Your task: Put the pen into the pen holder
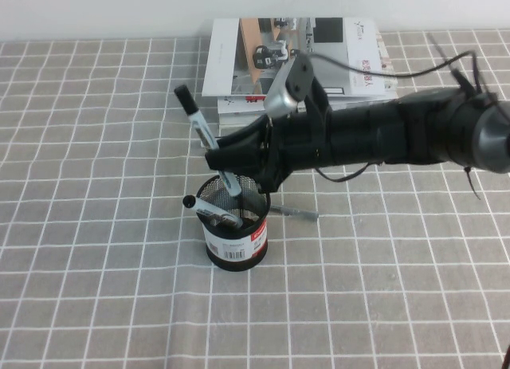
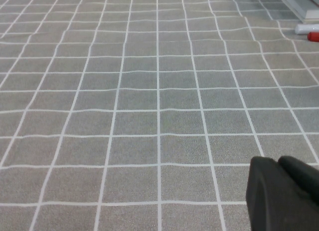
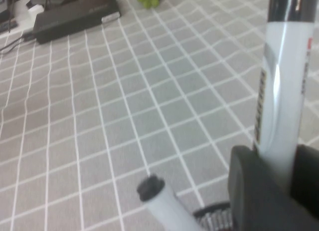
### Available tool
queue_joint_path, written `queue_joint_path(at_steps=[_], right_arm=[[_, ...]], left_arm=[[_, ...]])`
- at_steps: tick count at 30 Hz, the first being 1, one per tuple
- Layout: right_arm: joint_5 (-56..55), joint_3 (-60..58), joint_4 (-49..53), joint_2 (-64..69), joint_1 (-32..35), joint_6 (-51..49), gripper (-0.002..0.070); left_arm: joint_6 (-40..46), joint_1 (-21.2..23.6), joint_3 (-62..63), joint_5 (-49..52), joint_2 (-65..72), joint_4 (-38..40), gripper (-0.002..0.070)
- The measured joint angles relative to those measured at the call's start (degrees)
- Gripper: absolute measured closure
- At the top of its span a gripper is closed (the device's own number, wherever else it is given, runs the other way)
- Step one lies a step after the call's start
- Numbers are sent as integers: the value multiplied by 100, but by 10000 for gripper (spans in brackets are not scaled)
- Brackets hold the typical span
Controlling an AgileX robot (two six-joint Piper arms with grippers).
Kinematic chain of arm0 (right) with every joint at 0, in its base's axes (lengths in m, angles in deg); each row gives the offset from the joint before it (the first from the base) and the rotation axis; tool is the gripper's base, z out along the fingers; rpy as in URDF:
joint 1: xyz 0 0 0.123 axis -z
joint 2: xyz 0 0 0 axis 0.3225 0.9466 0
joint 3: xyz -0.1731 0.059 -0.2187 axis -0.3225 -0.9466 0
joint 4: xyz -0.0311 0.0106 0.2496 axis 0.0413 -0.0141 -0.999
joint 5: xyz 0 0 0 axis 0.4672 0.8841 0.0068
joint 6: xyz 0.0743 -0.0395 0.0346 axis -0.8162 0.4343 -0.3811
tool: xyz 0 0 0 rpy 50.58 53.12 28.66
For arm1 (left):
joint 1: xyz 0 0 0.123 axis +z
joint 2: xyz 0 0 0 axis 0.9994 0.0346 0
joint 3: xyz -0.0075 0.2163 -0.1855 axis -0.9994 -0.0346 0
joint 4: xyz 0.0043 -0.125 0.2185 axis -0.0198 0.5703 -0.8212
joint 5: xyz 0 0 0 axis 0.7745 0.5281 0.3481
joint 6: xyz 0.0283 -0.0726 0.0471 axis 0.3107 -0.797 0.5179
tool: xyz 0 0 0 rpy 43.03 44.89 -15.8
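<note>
The pen [image 1: 204, 132] has a black cap and a silvery-white barrel. It stands tilted, cap up and to the left, with its lower end inside the rim of the black mesh pen holder [image 1: 236, 243]. My right gripper [image 1: 226, 157] reaches in from the right and is shut on the pen's barrel just above the holder. In the right wrist view the barrel [image 3: 280, 91] sits between the dark fingers [image 3: 251, 191], with the holder's rim [image 3: 214, 213] below. A second white pen with a black end [image 1: 209, 210] lies across the holder's mouth. My left gripper [image 2: 281, 193] shows only in the left wrist view, over bare cloth.
A stack of books [image 1: 295, 58] lies behind the right arm. A grey pen [image 1: 296, 213] lies on the checked cloth just right of the holder. A white marker [image 2: 306, 28] and a red pen [image 2: 313, 37] show in the left wrist view. A black box [image 3: 75, 14] lies far off.
</note>
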Motion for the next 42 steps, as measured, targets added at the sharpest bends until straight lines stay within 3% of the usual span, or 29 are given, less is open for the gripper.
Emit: queue_joint_path(at_steps=[15, 17, 22, 24, 27, 30, 32, 42], right_arm=[[49, 0, 274, 194, 0, 0, 571], [49, 0, 283, 194, 0, 0, 537], [27, 0, 283, 194, 11, 0, 358], [92, 0, 283, 194, 34, 0, 332], [487, 0, 257, 194, 159, 0, 381], [1103, 0, 128, 194, 328, 0, 569], [1267, 0, 2, 165, 446, -11, 637], [1372, 0, 316, -1152, 554, -349, 685]], left_arm=[[0, 0, 0, 0, 0, 0, 678], [0, 0, 0, 0, 0, 0, 678], [0, 0, 0, 0, 0, 0, 678], [0, 0, 0, 0, 0, 0, 678], [0, 0, 0, 0, 0, 0, 678], [0, 0, 0, 0, 0, 0, 678], [0, 0, 0, 0, 0, 0, 678], [0, 0, 0, 0, 0, 0, 678]])
